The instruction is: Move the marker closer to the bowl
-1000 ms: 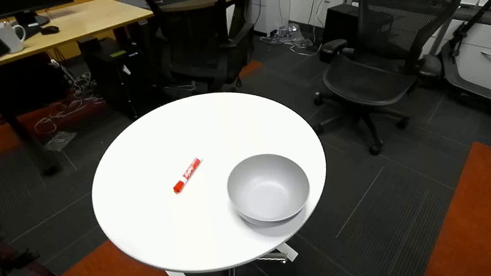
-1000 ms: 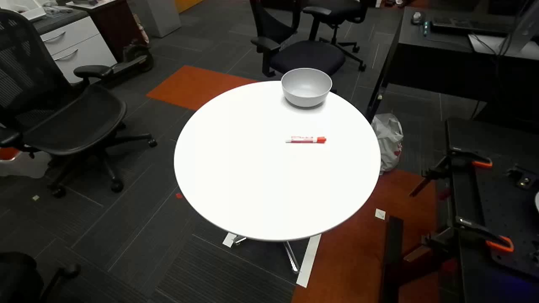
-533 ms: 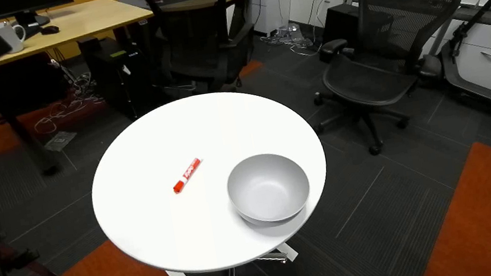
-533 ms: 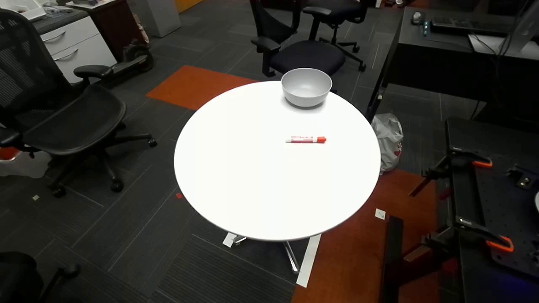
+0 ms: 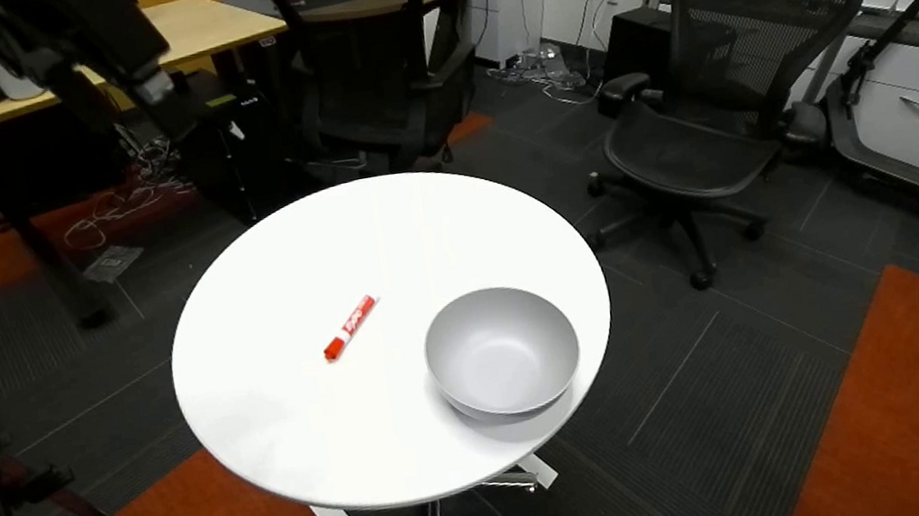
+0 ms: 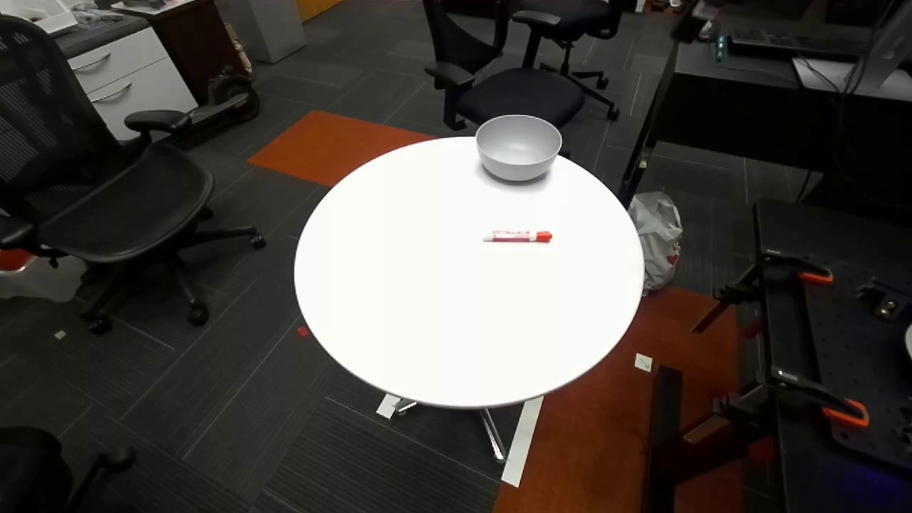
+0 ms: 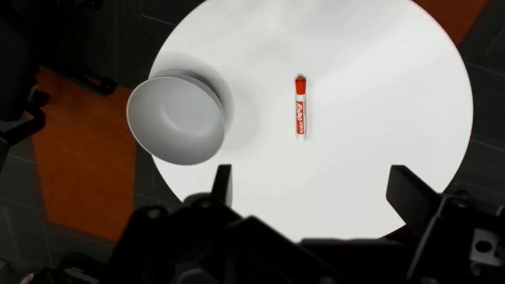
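The red marker with white parts lies flat on the round white table in both exterior views (image 5: 350, 328) (image 6: 517, 236) and in the wrist view (image 7: 300, 112). The grey bowl stands upright near the table's edge in both exterior views (image 5: 502, 356) (image 6: 519, 148). It is left of the marker in the wrist view (image 7: 177, 120), with a gap of bare table between them. My gripper (image 7: 310, 173) is open and empty, its two black fingers wide apart above the table. It also shows high at the upper left in an exterior view (image 5: 127, 107), away from both objects.
The white table (image 5: 294, 428) bears the bowl and marker. Office chairs (image 5: 723, 73) (image 6: 520, 92) stand around it. A wooden desk (image 5: 198, 33) with a keyboard is behind. A black bench with orange-tipped clamps (image 6: 819, 342) stands beside the table.
My gripper has come further into view from the upper left in an exterior view, moving right and down. A small dark part now shows at the top edge elsewhere. Marker and bowl have not moved.
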Robot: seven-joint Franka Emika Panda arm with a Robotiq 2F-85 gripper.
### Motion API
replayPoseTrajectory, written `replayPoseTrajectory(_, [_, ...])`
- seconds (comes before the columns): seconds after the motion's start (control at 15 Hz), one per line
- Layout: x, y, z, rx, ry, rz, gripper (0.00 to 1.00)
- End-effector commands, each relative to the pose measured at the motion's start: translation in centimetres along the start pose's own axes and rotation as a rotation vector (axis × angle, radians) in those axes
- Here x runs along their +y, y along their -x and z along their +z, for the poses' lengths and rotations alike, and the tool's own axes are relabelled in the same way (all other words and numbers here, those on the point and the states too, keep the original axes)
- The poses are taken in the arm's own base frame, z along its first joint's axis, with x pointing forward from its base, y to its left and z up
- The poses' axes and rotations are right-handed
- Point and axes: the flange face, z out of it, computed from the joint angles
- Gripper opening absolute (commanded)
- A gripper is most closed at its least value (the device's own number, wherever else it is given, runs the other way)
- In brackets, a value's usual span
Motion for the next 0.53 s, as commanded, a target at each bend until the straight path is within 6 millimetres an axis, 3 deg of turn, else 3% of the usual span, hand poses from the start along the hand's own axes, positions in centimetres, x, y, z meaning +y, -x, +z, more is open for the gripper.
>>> replayPoseTrajectory(0.0, [-0.6,-3.3,6.2,-0.034,-0.036,-0.086,1.0])
replayPoseTrajectory(0.47, [-0.5,-7.4,18.6,-0.141,-0.066,-0.122,1.0])
